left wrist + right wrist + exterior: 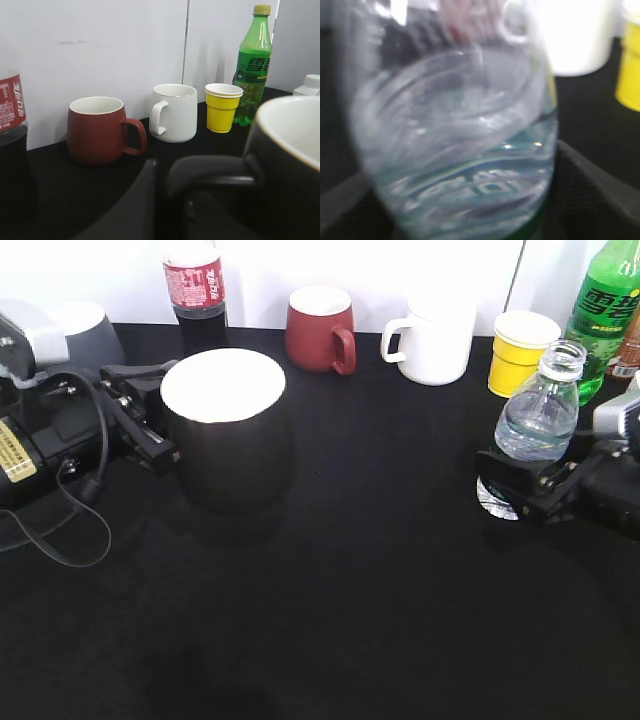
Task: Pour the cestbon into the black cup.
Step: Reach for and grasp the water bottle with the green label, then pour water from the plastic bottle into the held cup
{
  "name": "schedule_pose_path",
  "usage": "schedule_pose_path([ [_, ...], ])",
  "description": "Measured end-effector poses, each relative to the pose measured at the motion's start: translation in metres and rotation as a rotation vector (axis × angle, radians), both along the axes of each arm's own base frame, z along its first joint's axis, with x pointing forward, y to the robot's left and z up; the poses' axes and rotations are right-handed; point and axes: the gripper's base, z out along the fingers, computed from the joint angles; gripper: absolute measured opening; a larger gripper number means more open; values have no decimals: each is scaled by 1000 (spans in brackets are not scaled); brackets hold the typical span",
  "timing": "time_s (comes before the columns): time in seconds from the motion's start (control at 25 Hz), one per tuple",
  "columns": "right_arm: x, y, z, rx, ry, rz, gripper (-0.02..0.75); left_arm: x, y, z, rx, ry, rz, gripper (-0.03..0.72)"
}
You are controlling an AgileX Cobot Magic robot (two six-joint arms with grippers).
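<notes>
The cestbon is at the right of the table, my right gripper still open but closing around its lower body. It has no cap and I judge it around half full (the wrist view is blurred, but water shows behind the ribs). That thin ribbed plastic should give under pressure and feel light, so a hard squeeze could push water out early; holding low on the label band seems sound. My left gripper sits at the handle side of the black cup, well apart from the bottle; the handle fills the left wrist view, and the jaws have closed on it. The cup's white inside looks empty. Behind stand a red mug, a white mug, a yellow paper cup, and cola and green soda bottles.
</notes>
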Motion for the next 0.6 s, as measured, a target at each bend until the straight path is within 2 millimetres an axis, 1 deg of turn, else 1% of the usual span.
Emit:
schedule_pose_path([
  [0.08, 1, 1, -2, 2, 8, 17, 586, 0, 0, 0, 0, 0, 0, 49],
  [0.16, 1, 2, -2, 9, 13, 21, 499, 0, 0, 0, 0, 0, 0, 49],
  [0.28, 0, 3, -2, 9, 12, 44, 493, 0, 0, 0, 0, 0, 0, 49],
  [0.36, 0, 3, -2, 21, 21, 41, 493, -2, -2, -1, 14, -5, -30, 49],
  [0.44, 0, 3, 5, 25, 29, 32, 492, -9, -11, -2, 35, -13, -100, 49],
  [0.48, -2, 3, 17, 7, -12, 39, 492, -13, -18, -2, 38, -14, -133, 49],
  [0.6, -11, 5, 74, -32, -249, 67, 492, -23, -48, 7, 25, -58, -245, 49],
])
